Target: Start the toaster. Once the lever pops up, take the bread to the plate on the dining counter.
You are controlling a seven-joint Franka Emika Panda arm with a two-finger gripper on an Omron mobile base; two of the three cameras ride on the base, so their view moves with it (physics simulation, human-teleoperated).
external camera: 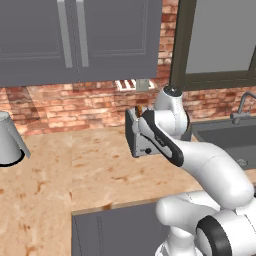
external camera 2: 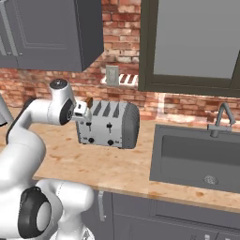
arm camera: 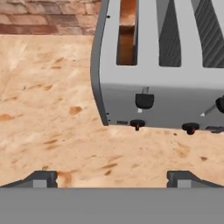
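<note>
standing on a tan stone counter (external camera 2: 108,168) by brick wall (external camera 2: 33,84), toaster (external camera 2: 110,124); gripper (arm camera: 112,177) fingers apart.

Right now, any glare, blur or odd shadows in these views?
Left base view: bright patch on the brick wall by the outlet, faint shadow under the toaster. Right base view: bright patch on the brick wall beside the window, no blur. Hand view: sharp, bread slot dim, fingers cropped low.

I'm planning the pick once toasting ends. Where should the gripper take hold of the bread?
Likely from straight above: the bread stands on edge in the toaster's leftmost slot, so only its top edge is reachable. Pinch across its thin faces with the open gripper.
</note>
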